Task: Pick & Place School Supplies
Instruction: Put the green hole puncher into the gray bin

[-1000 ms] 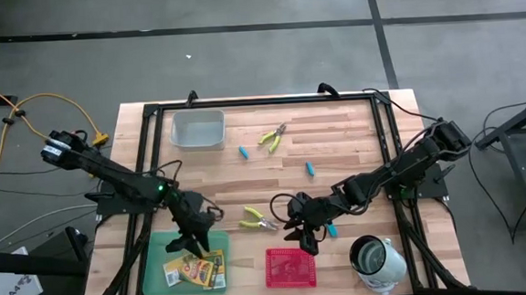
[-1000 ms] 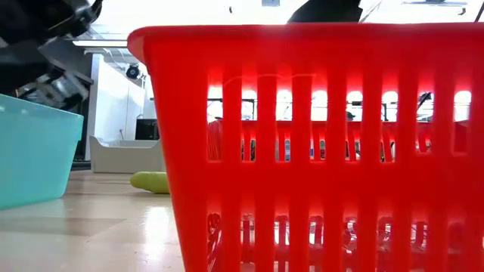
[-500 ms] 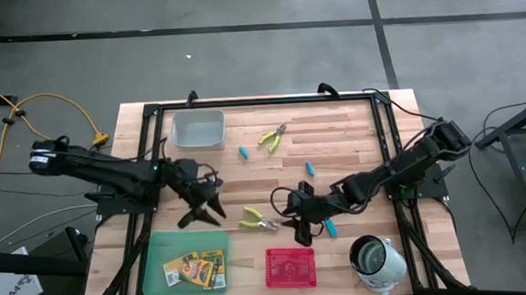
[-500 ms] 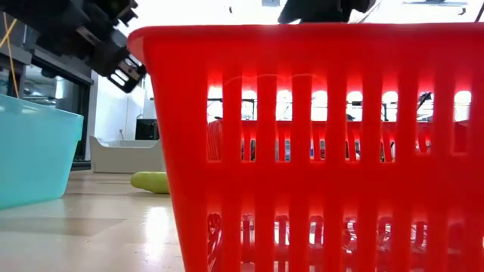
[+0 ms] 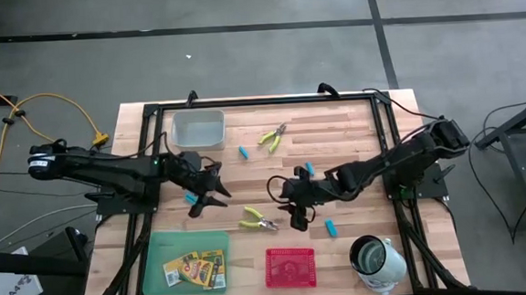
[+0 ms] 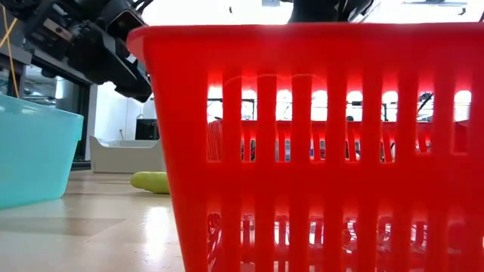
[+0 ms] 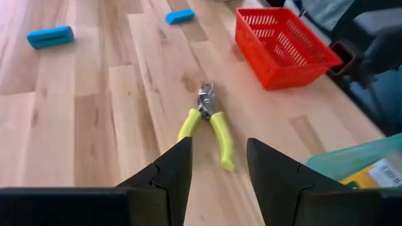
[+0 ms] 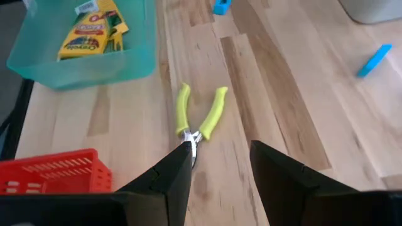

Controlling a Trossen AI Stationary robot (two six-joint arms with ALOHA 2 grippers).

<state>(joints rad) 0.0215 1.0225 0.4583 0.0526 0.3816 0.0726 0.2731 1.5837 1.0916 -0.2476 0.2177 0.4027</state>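
While hovering open and empty over the middle of the desk (image 5: 354, 133), both facing the same pliers (image 5: 258, 223) lying just below centre of the high view: left end effector (image 5: 212, 189) left of centre, right end effector (image 5: 296, 207) just right of centre. Judging only one should go in. Advising: lining the fingers across the yellow-green handles, dropping straight, closing near the pivot, keeping the other arm clear. Second pliers (image 5: 272, 138) lying in the upper middle, blue pieces (image 5: 242, 152) scattered around. Green tray (image 5: 156, 264) at lower left holding the crayon boxes (image 5: 195, 269); red basket (image 5: 289, 266) at bottom centre, contents not discernible; clear tray (image 5: 198, 129) at upper left looking bare; cup (image 5: 376, 259) at lower right.
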